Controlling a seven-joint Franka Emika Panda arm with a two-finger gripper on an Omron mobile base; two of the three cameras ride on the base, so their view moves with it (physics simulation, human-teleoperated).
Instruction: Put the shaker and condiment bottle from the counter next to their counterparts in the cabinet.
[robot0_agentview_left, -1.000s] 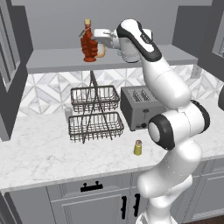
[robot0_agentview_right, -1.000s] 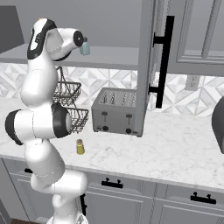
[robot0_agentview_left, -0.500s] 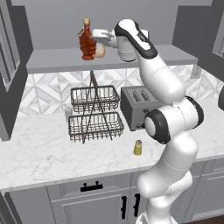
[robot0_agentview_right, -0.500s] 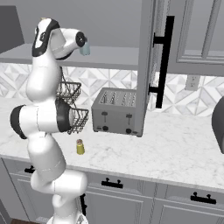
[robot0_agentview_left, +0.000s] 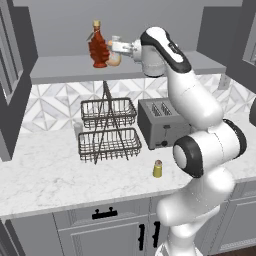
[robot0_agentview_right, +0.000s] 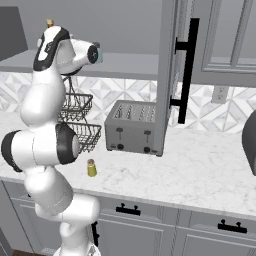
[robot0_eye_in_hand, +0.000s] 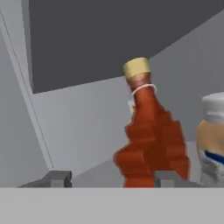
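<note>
Condiment bottle (robot0_agentview_left: 98, 46): dark red, ribbed, yellow cap; stands upright on the cabinet shelf (robot0_agentview_left: 60, 67), left part of the shelf.
Orange bottle (robot0_agentview_left: 114, 59): white cap, on the same shelf just beside the condiment bottle, on its right; partly hidden by the gripper in the left base view.
Gripper (robot0_agentview_left: 116, 46): raised to shelf level, just right of the condiment bottle. In the hand view its two fingertips (robot0_eye_in_hand: 57, 178) stand spread apart with nothing between them; the condiment bottle rises beyond them, apart from both tips.
Shaker (robot0_agentview_left: 157, 169): yellow-green, brown cap; upright on the marble counter (robot0_agentview_left: 45, 177), in front of the toaster (robot0_agentview_left: 161, 121) and right of the wire basket rack (robot0_agentview_left: 107, 130).
Teal-grey shaker (robot0_agentview_right: 99, 54): seen at the shelf past the wrist in the right base view; exact footing cannot be told.
</note>
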